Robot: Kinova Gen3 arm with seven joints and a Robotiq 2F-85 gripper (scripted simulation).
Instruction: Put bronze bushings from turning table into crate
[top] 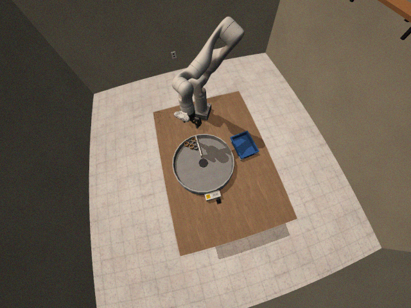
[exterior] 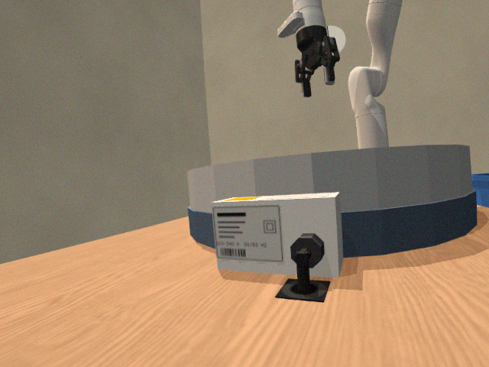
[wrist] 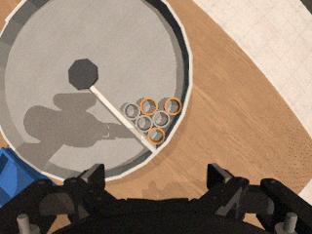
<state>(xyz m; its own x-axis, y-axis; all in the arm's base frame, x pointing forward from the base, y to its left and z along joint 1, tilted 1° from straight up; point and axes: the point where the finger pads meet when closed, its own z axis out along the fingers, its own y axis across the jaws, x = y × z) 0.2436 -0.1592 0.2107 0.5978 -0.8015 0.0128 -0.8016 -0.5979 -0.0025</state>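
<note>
Bronze bushings (wrist: 156, 136) clustered with steel bushings (wrist: 143, 130), beside the divider bar (top: 199, 146) (wrist: 117, 115) on the turning table (top: 185, 180) (wrist: 39, 29). Likely rigid, smallish, slick; grip outer walls. Fingers (top: 198, 123) (exterior: 318, 89) spread, holding nothing.

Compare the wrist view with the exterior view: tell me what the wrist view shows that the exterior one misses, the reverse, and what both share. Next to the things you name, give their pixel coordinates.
Only wrist: three bronze bushings (wrist: 156, 143) and three steel bushings (wrist: 136, 123), grouped by the white divider bar (wrist: 116, 115).

Only exterior: the white box (exterior: 312, 217) with its printed label and the black stand (exterior: 303, 272) before it.

Both: the open gripper (exterior: 318, 89) (wrist: 156, 175), the turning table (exterior: 284, 171) (wrist: 190, 68) and part of the blue crate (exterior: 480, 189) (wrist: 17, 177).
</note>
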